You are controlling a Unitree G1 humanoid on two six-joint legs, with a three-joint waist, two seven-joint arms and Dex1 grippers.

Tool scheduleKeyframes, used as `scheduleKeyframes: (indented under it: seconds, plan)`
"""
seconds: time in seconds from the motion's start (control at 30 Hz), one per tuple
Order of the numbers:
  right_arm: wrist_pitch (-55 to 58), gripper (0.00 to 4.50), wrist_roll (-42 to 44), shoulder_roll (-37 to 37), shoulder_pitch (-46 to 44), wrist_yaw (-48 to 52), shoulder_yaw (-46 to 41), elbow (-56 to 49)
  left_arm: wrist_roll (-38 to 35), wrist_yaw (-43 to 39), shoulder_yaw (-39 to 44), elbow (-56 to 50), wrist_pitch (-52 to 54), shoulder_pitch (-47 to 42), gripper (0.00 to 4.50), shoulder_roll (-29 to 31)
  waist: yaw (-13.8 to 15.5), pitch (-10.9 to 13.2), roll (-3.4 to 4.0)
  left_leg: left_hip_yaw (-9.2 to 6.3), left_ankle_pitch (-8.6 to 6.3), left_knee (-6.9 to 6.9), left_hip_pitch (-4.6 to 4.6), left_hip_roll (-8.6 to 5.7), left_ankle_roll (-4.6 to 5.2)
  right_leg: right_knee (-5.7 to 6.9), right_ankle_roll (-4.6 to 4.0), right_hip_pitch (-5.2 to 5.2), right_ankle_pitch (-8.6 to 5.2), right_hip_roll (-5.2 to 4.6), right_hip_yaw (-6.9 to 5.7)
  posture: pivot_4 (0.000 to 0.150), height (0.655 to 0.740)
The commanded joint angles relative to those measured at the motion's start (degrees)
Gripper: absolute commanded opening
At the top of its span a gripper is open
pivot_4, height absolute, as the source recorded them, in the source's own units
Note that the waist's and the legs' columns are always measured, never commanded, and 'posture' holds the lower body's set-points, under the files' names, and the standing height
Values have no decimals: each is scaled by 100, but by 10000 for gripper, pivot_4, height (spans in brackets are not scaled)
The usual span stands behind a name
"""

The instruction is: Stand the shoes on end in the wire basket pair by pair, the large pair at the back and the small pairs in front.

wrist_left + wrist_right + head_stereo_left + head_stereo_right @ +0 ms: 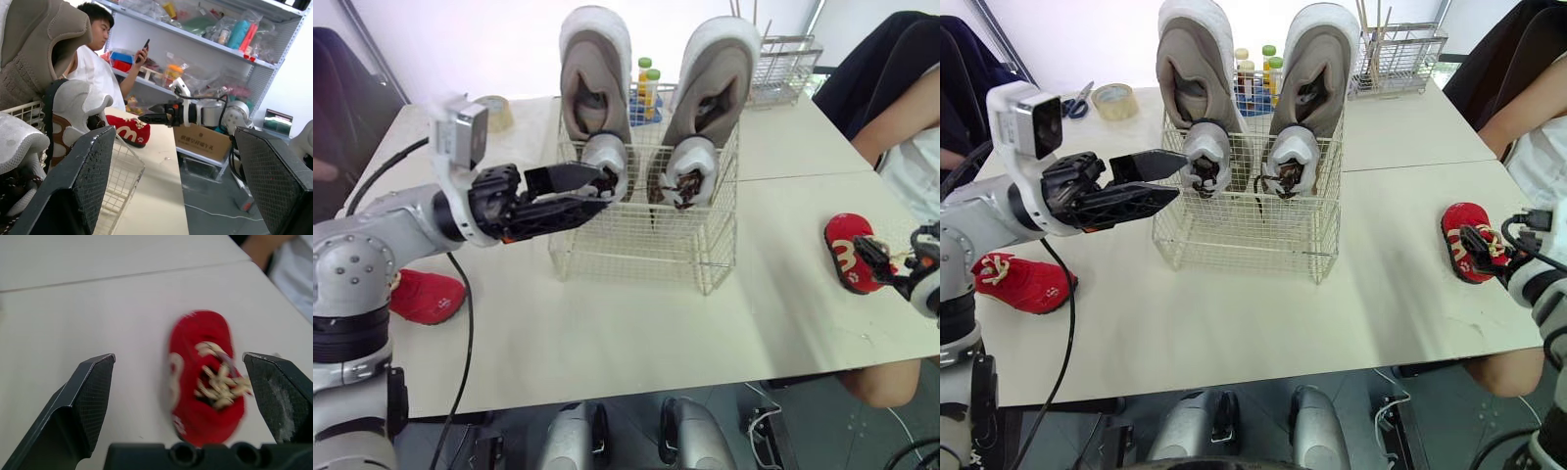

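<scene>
The wire basket (636, 250) stands mid-table. Two large beige shoes (595, 73) (717, 83) stand on end at its back. In front of them stand two small white-and-brown shoes (607, 162) (690, 174). My left gripper (604, 192) is open at the basket's left front, close to the left white shoe, with nothing between its fingers (88, 166). One small red shoe (205, 382) lies flat at the table's right edge, and my right gripper (178, 357) hovers open just over it. The other red shoe (426, 297) lies at the table's left edge, below my left arm.
A second wire rack (783, 64) stands at the back right, with bottles (648, 83) behind the basket. A tape roll (496, 110) and scissors (1077, 98) lie at the back left. A person (901, 117) sits beside the table's right side.
</scene>
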Motion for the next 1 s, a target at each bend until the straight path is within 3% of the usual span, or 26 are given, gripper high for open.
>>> scheduleKeyframes:
  seconds: [0.03,0.3,0.8,0.9,1.0]
  plan:
    - [-305,45000,-156,181,214,-121,-206,-125,22,77,105,-190,-28,-59,39970,9,3,0,0,-1,0,0,0,0,0,0,0,0,0,0,0,1500,7400]
    - [-1099,45000,-173,303,526,353,95,899,-177,535,193,-416,46,188,39970,-51,13,0,0,-1,0,-1,6,-1,1,0,-1,5,0,0,2,1500,7400]
    - [-2451,45000,-466,267,-391,499,800,2957,-256,1138,186,-605,-47,264,39970,-182,-15,0,0,-1,0,-2,30,-1,2,0,-1,27,0,2,3,1500,7400]
    - [-2646,36781,-523,275,-522,501,846,3166,-316,1272,260,-681,-66,338,40869,-190,-23,0,0,-1,0,-6,43,-1,1,-1,0,38,-1,2,3,1500,7400]
    - [-2760,22366,-540,267,-571,510,900,3253,-363,1344,314,-704,-77,355,40869,-171,-38,0,0,1,0,-11,54,-1,1,-3,0,45,-1,1,5,1500,7400]
